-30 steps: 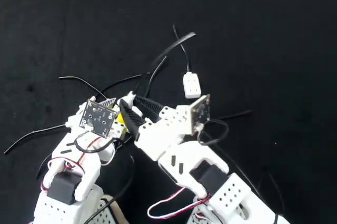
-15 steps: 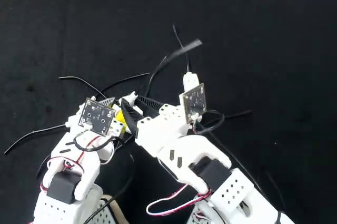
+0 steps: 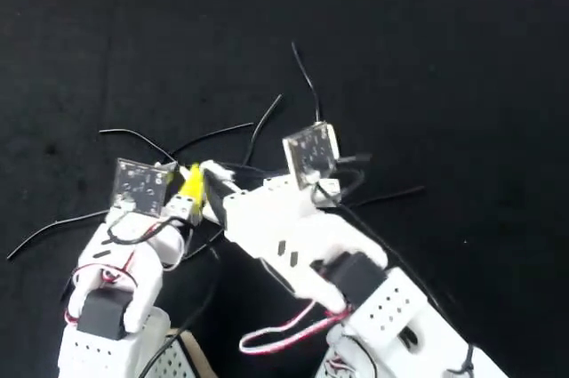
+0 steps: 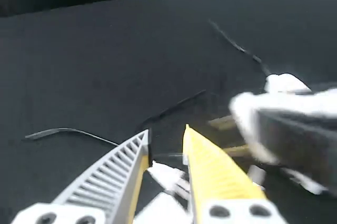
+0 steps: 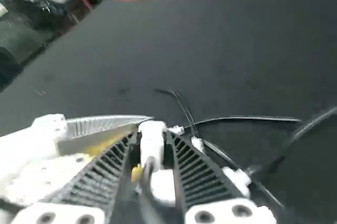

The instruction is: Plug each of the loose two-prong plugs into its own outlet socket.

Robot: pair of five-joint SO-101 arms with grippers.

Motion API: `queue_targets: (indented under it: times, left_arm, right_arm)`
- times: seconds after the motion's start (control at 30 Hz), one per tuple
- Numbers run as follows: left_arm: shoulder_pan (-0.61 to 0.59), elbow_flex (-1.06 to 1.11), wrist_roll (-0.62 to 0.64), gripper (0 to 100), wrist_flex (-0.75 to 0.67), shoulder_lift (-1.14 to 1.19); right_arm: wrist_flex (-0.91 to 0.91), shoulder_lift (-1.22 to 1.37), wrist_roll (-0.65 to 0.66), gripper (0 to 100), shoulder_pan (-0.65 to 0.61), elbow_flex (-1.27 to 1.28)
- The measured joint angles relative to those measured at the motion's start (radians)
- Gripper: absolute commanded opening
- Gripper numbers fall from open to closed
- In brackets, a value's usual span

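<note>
Gripping a white socket piece (image 4: 164,175), the left gripper (image 4: 166,134) sits at lower left centre of the high view, jaws clamped. Just right of it, the right gripper (image 5: 152,137) pinches a white plug (image 5: 152,128). Black wires (image 3: 307,84) trail above.
</note>
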Motion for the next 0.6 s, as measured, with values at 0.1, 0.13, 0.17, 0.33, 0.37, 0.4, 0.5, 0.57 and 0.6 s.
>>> queue_targets:
  times: [0.1,0.13,0.17,0.33,0.37,0.4,0.5,0.57,0.6]
  left_arm:
    - [-0.098,0.000,-0.130,11,0.092,-0.003]
    - [-0.130,0.000,-0.180,11,0.138,-0.002]
    - [-0.163,0.000,-0.232,11,0.183,-0.002]
    - [-0.331,0.000,-0.385,11,0.310,-0.002]
    - [-0.365,0.008,-0.391,11,0.315,-0.005]
    - [-0.394,0.023,-0.396,11,0.315,-0.006]
    - [-0.470,0.052,-0.400,11,0.316,-0.002]
    - [-0.517,0.066,-0.400,11,0.322,-0.002]
    - [-0.545,0.071,-0.402,11,0.322,-0.002]
  right_arm:
    - [0.083,0.077,0.044,1.2,0.048,-0.034]
    - [0.103,0.104,0.063,1.2,0.051,-0.051]
    - [0.118,0.135,0.086,1.2,0.051,-0.063]
    - [0.110,0.307,0.161,1.2,0.051,-0.086]
    - [0.091,0.345,0.166,1.2,0.043,-0.087]
    - [0.064,0.382,0.167,1.2,0.029,-0.091]
    - [0.002,0.494,0.169,1.2,0.002,-0.109]
    - [-0.012,0.565,0.169,1.2,-0.018,-0.143]
    - [-0.017,0.598,0.169,1.2,-0.028,-0.164]
